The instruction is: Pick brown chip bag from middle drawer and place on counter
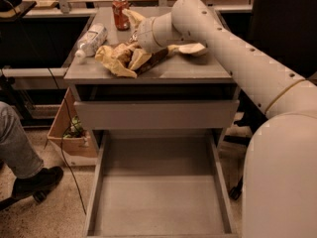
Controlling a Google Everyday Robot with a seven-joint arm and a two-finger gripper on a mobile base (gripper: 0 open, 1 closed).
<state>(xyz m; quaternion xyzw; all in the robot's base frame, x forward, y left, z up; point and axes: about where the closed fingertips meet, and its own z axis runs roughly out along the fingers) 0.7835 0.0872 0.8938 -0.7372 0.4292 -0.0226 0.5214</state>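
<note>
The brown chip bag [130, 59] lies crumpled on the counter [193, 69], left of centre near the front edge, with its pale tan ends showing. My gripper [134, 23] is just above and behind the bag, near the red can, with the wrist over the counter's middle. The bag seems to rest on the counter by its own weight. The middle drawer [158, 202] is pulled wide open below, and its flat grey floor is bare.
A red can [120, 13] stands at the counter's back left. A clear plastic bottle [91, 38] lies at its left edge. A drawer with a plain grey front panel [156, 114] sits above the open one. A cardboard box [69, 135] and a person's leg [22, 157] are left.
</note>
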